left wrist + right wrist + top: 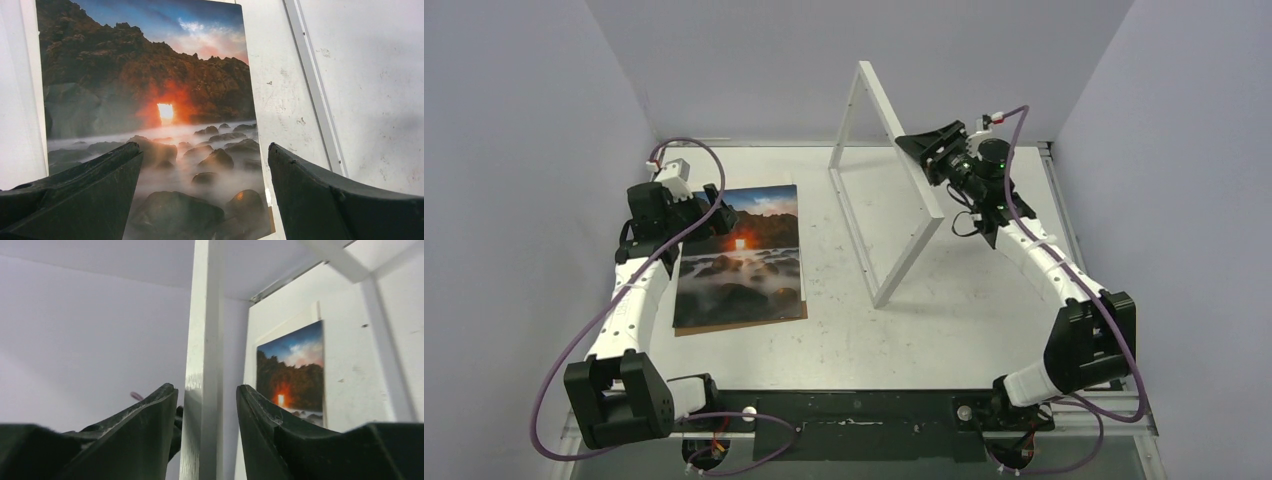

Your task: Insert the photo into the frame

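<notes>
On the table [984, 300], toward 9 o'clock in the top view, the photo [744, 260] lies flat and face up. Its blue sky points to 12 o'clock and the misty water to 6 o'clock. Under it a brown board [724, 330] shows as a thin strip along the photo's 6 o'clock edge.

The left gripper [716, 208] sits at the photo's 10 o'clock corner. It is released, with both fingers spread wide. In the left wrist view the left gripper [202, 147] shows the photo [150, 90] below and between its 2 fingers, and neither one presses on the print.

The frame [896, 130] is well apart from the photo, toward 1 o'clock on the table. It stands raised on 1 long side and tilts, with its upper long side leaning toward 3 o'clock. No picture is in it, and the table shows through its opening.

The right gripper [912, 148] meets that upper long side from the 3 o'clock side. In the right wrist view the frame [202, 315] runs as a white bar between the 2 fingers of the right gripper [206, 387]. A narrow gap shows on each side of the bar, so the claw is released, straddling the bar and not pinching it. Past the bar, toward 3 o'clock in that view, the photo [292, 375] shows on the table.
</notes>
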Controlling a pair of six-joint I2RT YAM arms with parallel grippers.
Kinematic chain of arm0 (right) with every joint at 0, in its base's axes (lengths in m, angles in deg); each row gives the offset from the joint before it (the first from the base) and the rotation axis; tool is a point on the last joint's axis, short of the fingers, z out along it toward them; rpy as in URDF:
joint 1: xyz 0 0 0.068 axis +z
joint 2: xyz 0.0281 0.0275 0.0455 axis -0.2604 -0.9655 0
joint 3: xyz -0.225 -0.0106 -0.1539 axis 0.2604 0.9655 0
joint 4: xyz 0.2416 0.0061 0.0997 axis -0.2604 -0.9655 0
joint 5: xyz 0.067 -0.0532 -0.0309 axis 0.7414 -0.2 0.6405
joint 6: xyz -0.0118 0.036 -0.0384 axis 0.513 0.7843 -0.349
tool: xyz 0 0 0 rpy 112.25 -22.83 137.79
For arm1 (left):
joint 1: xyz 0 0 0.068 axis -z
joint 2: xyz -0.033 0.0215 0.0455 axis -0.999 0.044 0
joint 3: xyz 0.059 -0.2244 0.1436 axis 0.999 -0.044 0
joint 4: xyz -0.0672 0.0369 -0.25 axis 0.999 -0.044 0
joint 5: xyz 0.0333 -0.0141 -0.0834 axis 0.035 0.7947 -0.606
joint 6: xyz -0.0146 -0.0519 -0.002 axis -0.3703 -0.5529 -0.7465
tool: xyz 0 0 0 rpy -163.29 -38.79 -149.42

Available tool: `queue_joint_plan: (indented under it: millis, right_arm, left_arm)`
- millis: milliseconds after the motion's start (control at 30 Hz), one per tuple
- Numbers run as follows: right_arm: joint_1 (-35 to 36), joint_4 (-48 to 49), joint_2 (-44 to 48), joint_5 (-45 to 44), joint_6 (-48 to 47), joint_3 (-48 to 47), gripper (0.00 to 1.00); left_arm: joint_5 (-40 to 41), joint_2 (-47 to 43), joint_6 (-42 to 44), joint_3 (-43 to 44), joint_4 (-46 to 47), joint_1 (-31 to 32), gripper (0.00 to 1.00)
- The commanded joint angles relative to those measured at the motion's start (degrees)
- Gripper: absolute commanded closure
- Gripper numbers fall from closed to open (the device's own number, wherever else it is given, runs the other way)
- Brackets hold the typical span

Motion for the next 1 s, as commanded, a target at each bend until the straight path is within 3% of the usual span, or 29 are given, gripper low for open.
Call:
queue_joint_plan:
  millis: [0,100,233,467,733,967]
  right_arm:
    - [-4.8,-5.3,2.3,2.4,-6.2,0.6,0.46]
    - [-8.1,-7.1,3.4,3.3,-8.1,2.4,0.33]
    - [-11.1,-7.9,4.1,5.0,-9.4,4.3,0.31]
    - [-13.7,-7.5,5.0,6.6,-9.8,7.3,0.32]
    - [-15.7,-5.9,5.8,7.5,-10.2,13.9,0.45]
    - [-20.3,-5.5,5.3,12.4,-12.8,16.4,0.41]
  left_arm:
    - [0.1,-1.0,0.6,1.7,0.8,0.9,0.04]
    - [0.5,-0.8,0.5,1.6,1.2,1.2,0.04]
    - [1.1,-0.4,0.7,1.7,1.5,1.6,0.04]
    - [1.7,0.0,1.3,1.7,1.5,2.0,0.04]
    - [1.9,-0.3,2.0,1.2,1.5,2.2,0.04]
    - [2.5,0.0,3.0,1.3,1.0,2.3,0.03]
